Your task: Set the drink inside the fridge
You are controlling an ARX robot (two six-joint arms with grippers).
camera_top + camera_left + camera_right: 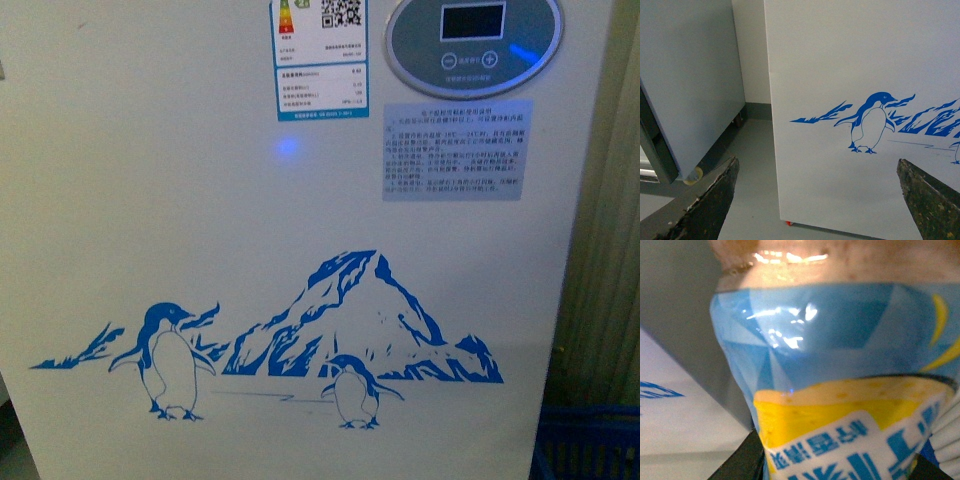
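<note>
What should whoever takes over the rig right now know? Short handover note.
Left gripper: open, empty, pointed at the fridge front, with the grey cabinet beside it.
Right gripper: shut on the drink, which has a blue and yellow label, close to the fridge.
Done: drink is in hand and the robot is close up to the fridge front, with the display panel at the top of the front view.
Left: the fridge's top is out of view; check whether it is open, then put the drink inside.
</note>
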